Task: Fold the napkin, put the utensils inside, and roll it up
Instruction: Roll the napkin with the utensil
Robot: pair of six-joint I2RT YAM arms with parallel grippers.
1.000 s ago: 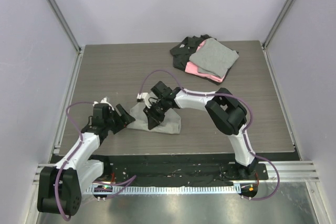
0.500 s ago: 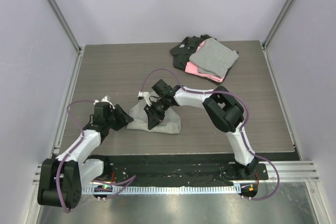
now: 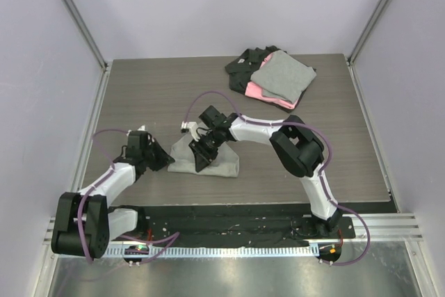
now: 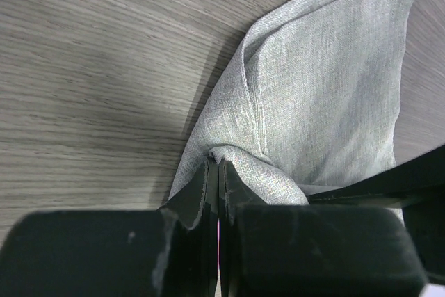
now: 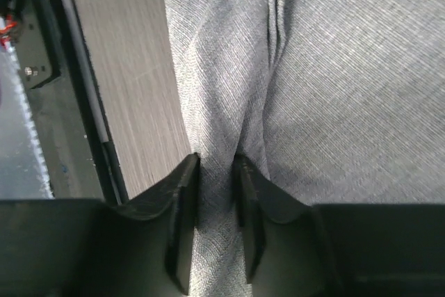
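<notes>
My left end effector (image 4: 217,166) is closed tight on one corner of the napkin (image 4: 327,102) on the bench (image 4: 90,67); my right end effector (image 5: 217,172), narrow, straddles a fold.

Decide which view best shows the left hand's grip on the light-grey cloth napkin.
Left wrist view: left hand pinches the napkin, large in frame. Top view shows it small; right wrist shows cloth, only a tip of that hand.

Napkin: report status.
Left pincer shut on napkin edge. Right pincer astride a fold, grip unclear. Cloth stack far back, not in the way.
</notes>
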